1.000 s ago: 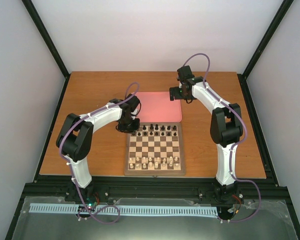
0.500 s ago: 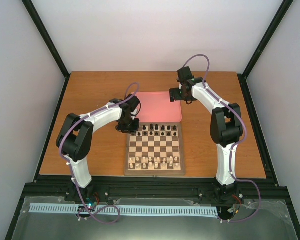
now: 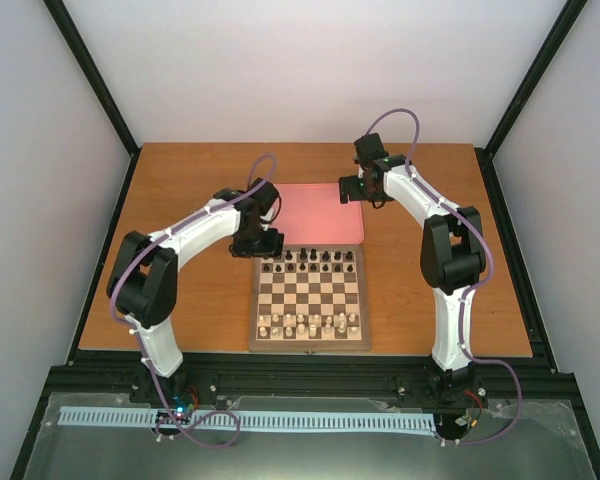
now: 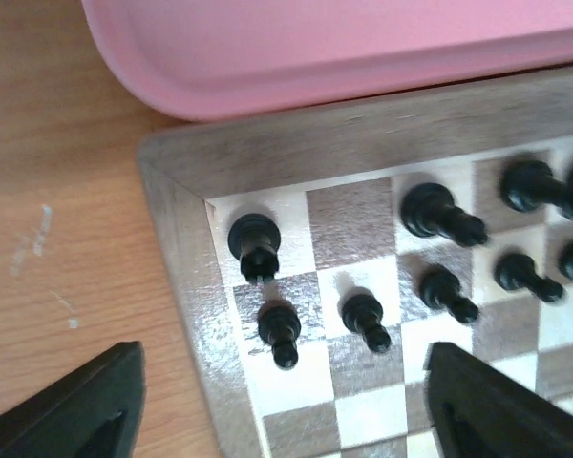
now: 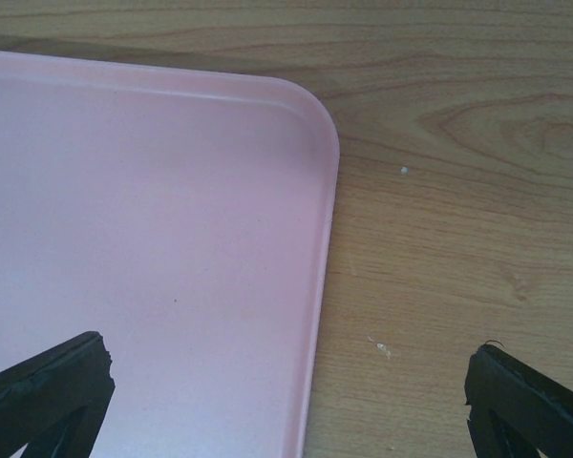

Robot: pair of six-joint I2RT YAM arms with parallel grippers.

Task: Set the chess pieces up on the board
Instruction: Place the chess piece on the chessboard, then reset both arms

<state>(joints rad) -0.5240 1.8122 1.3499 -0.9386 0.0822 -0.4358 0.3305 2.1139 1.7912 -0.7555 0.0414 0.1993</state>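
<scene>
A: Where are the black pieces (image 3: 310, 260)?
B: On the board (image 3: 310, 296), along its 12 o'clock rows.
A: Holding anything?
B: No. Left fingers (image 4: 86, 405) wide, empty, by its 11 o'clock corner; right fingers (image 5: 48, 391) wide over the pink tray (image 5: 172, 239).

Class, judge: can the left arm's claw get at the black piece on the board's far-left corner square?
Probably yes. The left claw hangs open just above that corner piece, with nothing between them. The neighbouring piece stands close, so room to close on it looks tight.
</scene>
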